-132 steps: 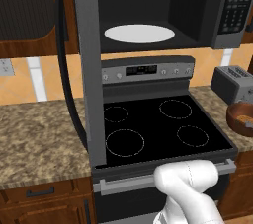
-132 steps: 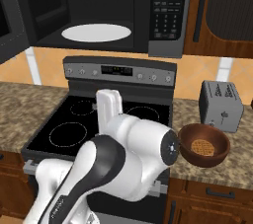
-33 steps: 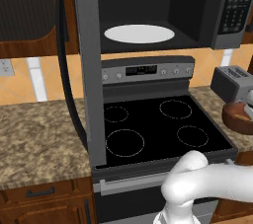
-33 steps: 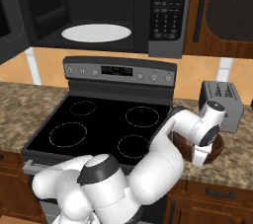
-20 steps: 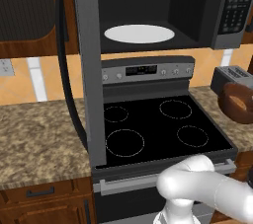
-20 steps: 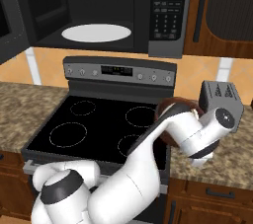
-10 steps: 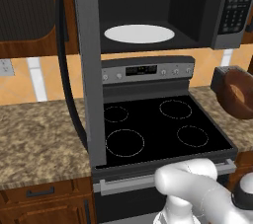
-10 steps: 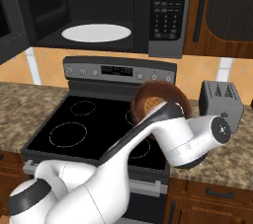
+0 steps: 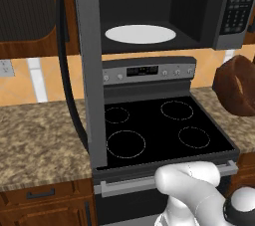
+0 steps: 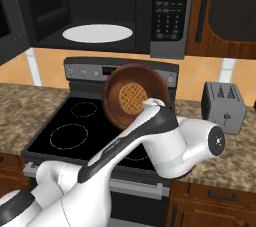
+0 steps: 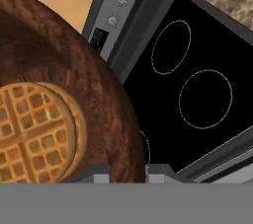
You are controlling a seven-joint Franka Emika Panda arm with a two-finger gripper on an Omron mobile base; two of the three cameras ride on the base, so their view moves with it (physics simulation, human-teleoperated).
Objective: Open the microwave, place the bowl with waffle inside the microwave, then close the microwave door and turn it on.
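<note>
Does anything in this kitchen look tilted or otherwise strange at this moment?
Yes. The bowl, gripped at its rim by the hand, is tipped almost on edge above the stove, its open side facing the right base camera. The waffle nonetheless remains inside.

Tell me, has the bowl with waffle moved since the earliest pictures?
Yes. The bowl with waffle has left the counter in front of the toaster; the gripper now holds it tilted above the stove, left of the toaster.

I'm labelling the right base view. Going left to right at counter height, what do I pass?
Granite counter → stove → bowl with waffle, held tilted in the gripper → toaster.
</note>
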